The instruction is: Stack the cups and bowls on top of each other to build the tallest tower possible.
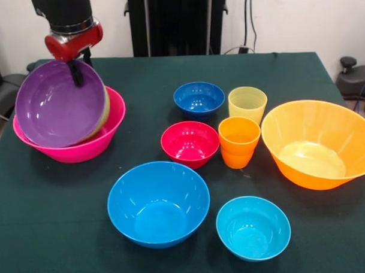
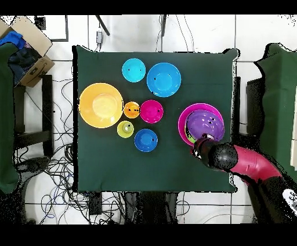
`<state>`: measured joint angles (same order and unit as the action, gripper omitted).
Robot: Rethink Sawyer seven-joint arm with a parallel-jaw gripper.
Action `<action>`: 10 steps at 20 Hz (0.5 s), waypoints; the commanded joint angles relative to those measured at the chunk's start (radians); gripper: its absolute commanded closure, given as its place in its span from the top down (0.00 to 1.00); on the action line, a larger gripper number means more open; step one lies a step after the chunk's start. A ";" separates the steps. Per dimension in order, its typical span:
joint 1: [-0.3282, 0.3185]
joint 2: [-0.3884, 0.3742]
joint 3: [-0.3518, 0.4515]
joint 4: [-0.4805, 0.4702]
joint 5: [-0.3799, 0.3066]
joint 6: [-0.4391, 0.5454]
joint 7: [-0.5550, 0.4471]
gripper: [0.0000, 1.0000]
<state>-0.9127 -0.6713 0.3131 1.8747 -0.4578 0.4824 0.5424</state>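
Observation:
My gripper (image 1: 78,73) is at the table's left in the front view, shut on the far rim of the purple bowl (image 1: 58,105). The purple bowl is tilted toward the camera and sits inside the large pink bowl (image 1: 81,152). A lime green bowl's edge (image 1: 105,115) shows between them. Loose on the table are the sky blue bowl (image 1: 158,203), cyan bowl (image 1: 253,227), red bowl (image 1: 190,143), dark blue bowl (image 1: 198,99), large orange bowl (image 1: 317,144), orange cup (image 1: 239,140) and yellow cup (image 1: 247,104). In the overhead view the purple bowl (image 2: 206,123) lies in the pink bowl (image 2: 184,118).
The dark green table (image 1: 54,237) carries everything. The cups stand close together between the red bowl and the large orange bowl. My red arm (image 2: 246,163) reaches in over the table's edge. A cardboard box (image 2: 32,38) and chairs stand off the table.

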 commanded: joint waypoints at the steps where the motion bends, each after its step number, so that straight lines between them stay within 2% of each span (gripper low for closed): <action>1: -0.005 -0.010 0.101 0.122 0.005 -0.016 0.100 0.00; 10: -0.015 -0.002 0.083 0.133 -0.042 -0.067 0.104 0.00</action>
<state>-0.9386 -0.6784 0.3225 1.9397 -0.4580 0.4660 0.5424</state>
